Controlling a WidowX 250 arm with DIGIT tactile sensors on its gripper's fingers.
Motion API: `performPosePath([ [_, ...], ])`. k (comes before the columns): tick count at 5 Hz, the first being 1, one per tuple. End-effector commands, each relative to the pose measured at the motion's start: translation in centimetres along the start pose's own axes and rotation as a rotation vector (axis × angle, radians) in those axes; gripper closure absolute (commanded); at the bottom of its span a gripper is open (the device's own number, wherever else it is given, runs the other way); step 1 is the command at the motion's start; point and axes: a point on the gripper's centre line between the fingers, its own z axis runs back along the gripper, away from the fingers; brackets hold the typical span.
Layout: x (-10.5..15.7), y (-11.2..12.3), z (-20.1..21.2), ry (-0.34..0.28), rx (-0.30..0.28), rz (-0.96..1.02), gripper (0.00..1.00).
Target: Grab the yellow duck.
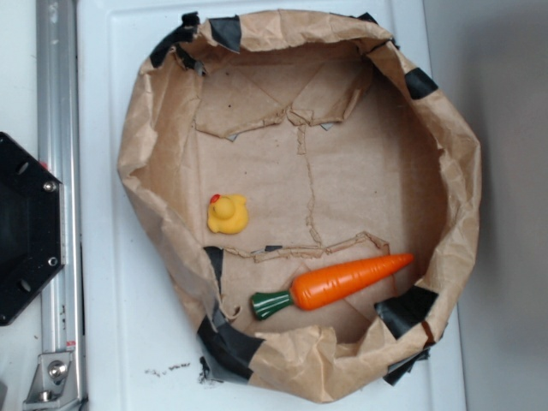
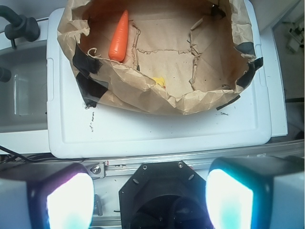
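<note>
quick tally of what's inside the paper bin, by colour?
Yellow: 1, the yellow duck
Orange with a green stem: 1, the toy carrot
Total: 2, both on the floor of the brown paper bin.

A crumpled brown paper nest (image 1: 445,171) sits on the white counter (image 1: 111,342). Inside, the yellow duck (image 1: 228,214) rests left of centre; the orange carrot (image 1: 342,280) lies apart, nearer the lower rim.
</note>
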Motion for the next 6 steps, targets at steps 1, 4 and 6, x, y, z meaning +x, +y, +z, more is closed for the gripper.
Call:
performPosePath([
  [1,0.0,0.0,0.0,0.000,0.000,0.000,0.00],
  [4,9.8,3.6,-6.9,-0.110,0.042,0.138,0.00],
  [6,10.7,6.0,-14.0,0.009,0.099,0.095,0.00],
])
